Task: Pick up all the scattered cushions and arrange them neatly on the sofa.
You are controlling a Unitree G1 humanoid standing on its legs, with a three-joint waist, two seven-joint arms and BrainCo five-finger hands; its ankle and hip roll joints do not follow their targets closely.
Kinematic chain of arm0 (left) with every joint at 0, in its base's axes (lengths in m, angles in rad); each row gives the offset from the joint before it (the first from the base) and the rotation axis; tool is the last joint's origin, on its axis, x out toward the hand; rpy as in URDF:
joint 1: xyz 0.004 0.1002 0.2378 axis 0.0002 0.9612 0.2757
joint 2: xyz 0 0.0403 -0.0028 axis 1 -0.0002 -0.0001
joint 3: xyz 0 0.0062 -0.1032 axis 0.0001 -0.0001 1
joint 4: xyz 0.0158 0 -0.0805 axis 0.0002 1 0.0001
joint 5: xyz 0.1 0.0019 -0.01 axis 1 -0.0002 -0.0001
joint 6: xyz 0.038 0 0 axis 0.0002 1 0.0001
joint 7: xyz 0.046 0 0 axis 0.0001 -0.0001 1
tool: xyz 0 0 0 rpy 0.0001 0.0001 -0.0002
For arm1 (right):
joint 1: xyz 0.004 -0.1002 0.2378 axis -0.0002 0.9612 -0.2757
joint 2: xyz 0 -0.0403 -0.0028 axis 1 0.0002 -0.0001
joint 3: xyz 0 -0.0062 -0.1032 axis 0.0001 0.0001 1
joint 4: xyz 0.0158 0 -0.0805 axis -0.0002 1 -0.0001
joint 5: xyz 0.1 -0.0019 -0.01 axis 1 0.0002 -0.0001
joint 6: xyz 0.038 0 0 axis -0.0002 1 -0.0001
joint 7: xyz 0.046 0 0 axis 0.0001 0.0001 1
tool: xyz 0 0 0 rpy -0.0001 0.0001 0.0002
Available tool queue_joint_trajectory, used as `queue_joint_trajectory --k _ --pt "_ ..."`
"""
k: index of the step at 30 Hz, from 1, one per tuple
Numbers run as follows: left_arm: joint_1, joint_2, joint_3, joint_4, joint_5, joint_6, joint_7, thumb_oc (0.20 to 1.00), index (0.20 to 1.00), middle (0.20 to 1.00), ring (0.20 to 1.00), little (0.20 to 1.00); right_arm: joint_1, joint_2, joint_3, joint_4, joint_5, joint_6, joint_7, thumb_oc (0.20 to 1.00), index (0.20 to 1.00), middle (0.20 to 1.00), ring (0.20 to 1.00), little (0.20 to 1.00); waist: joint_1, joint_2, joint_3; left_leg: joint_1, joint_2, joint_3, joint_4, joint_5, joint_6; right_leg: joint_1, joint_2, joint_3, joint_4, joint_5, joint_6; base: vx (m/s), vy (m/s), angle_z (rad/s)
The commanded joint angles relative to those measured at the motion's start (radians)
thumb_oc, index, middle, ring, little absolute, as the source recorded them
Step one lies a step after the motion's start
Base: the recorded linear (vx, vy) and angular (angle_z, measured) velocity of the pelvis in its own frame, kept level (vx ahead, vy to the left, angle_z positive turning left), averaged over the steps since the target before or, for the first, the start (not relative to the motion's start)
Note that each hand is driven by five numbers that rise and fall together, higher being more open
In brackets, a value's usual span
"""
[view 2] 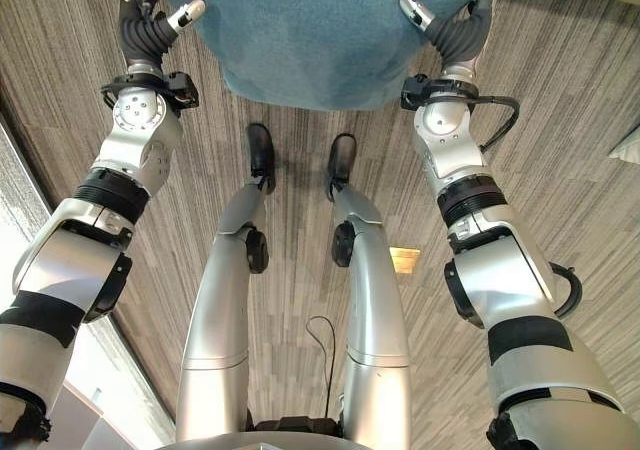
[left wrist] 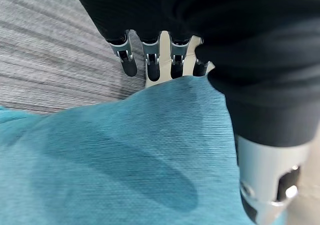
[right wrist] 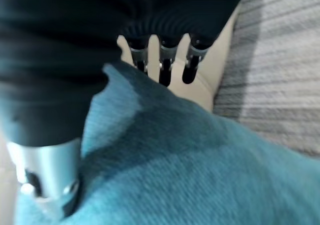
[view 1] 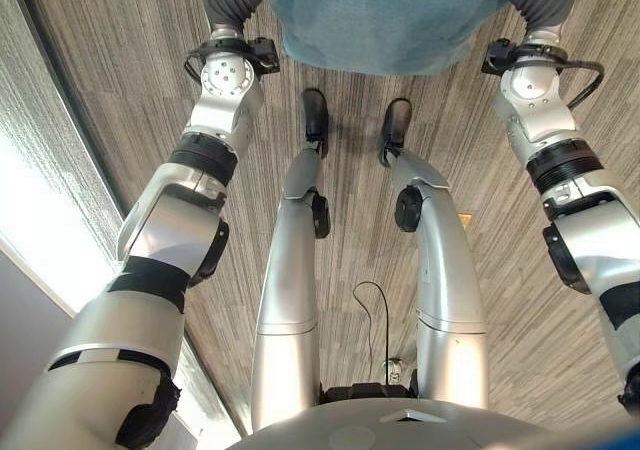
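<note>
Both hands clamp the teal cushion from opposite sides, left hand and right hand, fingers and thumbs pinching its edges, keeping it off the floor.

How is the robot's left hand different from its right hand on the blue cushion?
The left hand grips the cushion at its left edge; the right hand grips the right edge, so they mirror each other. In the right eye view both hands sit close against the cushion. Both curl fingers round the cushion and hold it together.
</note>
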State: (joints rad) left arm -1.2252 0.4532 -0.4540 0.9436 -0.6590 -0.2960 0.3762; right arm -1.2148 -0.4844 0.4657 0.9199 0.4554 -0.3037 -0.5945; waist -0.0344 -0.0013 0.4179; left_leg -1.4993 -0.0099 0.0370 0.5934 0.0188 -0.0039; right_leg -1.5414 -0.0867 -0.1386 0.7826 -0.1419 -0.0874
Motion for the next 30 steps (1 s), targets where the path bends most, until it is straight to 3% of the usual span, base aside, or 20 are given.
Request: queue_joint_trajectory --k 1,5,10,11,12,16,21,30 --pt "0.066 -0.039 -0.016 0.021 -0.019 -0.017 -0.016 1.0 1.0 1.0 1.0 1.0 0.069 0.058 0.052 -0.017 0.008 -0.018 0.024 1.0 1.0 1.0 1.0 1.0 -0.016 0.017 -0.088 -0.015 -0.006 -0.028 0.09 -0.187 0.023 0.04 0.004 0.088 -0.043 -0.008 0.127 0.03 -0.03 -0.01" --pt "-0.006 -0.076 -0.094 0.049 0.067 0.028 -0.013 1.0 1.0 1.0 1.0 1.0 0.003 0.12 0.128 -0.023 -0.051 0.022 0.025 1.0 1.0 1.0 1.0 1.0 -0.017 0.013 -0.081 -0.069 -0.005 -0.027 0.124 -0.184 0.024 -0.008 0.01 0.088 -0.02 -0.005 0.123 0.0 -0.015 0.01" --pt "-0.092 -0.14 -0.118 0.093 0.084 0.053 0.004 1.0 1.0 1.0 1.0 1.0 -0.041 0.203 0.153 -0.023 -0.067 0.038 0.019 1.0 1.0 1.0 1.0 1.0 -0.028 0.004 -0.078 -0.07 -0.006 -0.025 0.117 -0.182 0.025 -0.008 0.014 0.093 -0.03 0.005 0.126 0.0 -0.006 0.0" --pt "-0.113 -0.163 -0.12 0.073 0.082 0.049 0.015 0.354 0.354 0.354 0.354 0.354 -0.055 0.238 0.144 -0.037 -0.049 0.029 0.007 0.2 0.2 0.2 0.2 0.2 -0.028 0.006 -0.087 -0.07 -0.006 -0.022 0.113 -0.181 0.028 -0.01 0.019 0.091 -0.034 0.01 0.127 0.0 0.0 0.0" --pt "-0.119 -0.171 -0.116 0.065 0.074 0.048 0.018 0.2 0.2 0.2 0.2 0.2 -0.06 0.246 0.141 -0.041 -0.043 0.025 0.006 0.2 0.2 0.2 0.2 0.2 -0.028 0.007 -0.092 -0.07 -0.006 -0.022 0.11 -0.181 0.029 -0.011 0.021 0.09 -0.036 0.011 0.127 -0.01 0.015 -0.03" --pt "-0.093 -0.169 -0.067 -0.071 0.007 -0.004 0.04 0.2 0.2 0.2 0.2 0.2 -0.062 0.244 0.106 -0.125 -0.073 0.018 -0.033 0.2 0.2 0.2 0.2 0.2 -0.022 0.015 -0.133 -0.043 -0.001 -0.018 0.056 -0.168 0.033 0.005 0.031 0.084 -0.087 0.028 0.139 -0.01 0.075 -0.13" --pt "0.023 -0.176 -0.023 -0.195 0.024 -0.033 0.027 0.2 0.2 0.2 0.2 0.2 0.029 0.212 0.048 -0.208 -0.127 0.006 -0.042 0.2 0.2 0.2 0.2 0.2 -0.021 0.023 -0.152 0.104 -0.002 -0.012 -0.047 -0.15 0.03 0.139 0.029 0.071 -0.159 0.036 0.141 -0.04 0.019 -0.01" --pt "0.423 -0.19 0.006 -0.497 0.219 -0.069 -0.028 0.2 0.2 0.2 0.2 0.2 0.425 0.17 -0.041 -0.495 -0.294 -0.032 0.048 0.2 0.2 0.2 0.2 0.2 -0.023 0.017 -0.154 0.573 -0.014 -0.035 -0.28 -0.115 -0.006 0.563 0.012 0.043 -0.34 0.06 0.145 -0.03 -0.038 0.03"
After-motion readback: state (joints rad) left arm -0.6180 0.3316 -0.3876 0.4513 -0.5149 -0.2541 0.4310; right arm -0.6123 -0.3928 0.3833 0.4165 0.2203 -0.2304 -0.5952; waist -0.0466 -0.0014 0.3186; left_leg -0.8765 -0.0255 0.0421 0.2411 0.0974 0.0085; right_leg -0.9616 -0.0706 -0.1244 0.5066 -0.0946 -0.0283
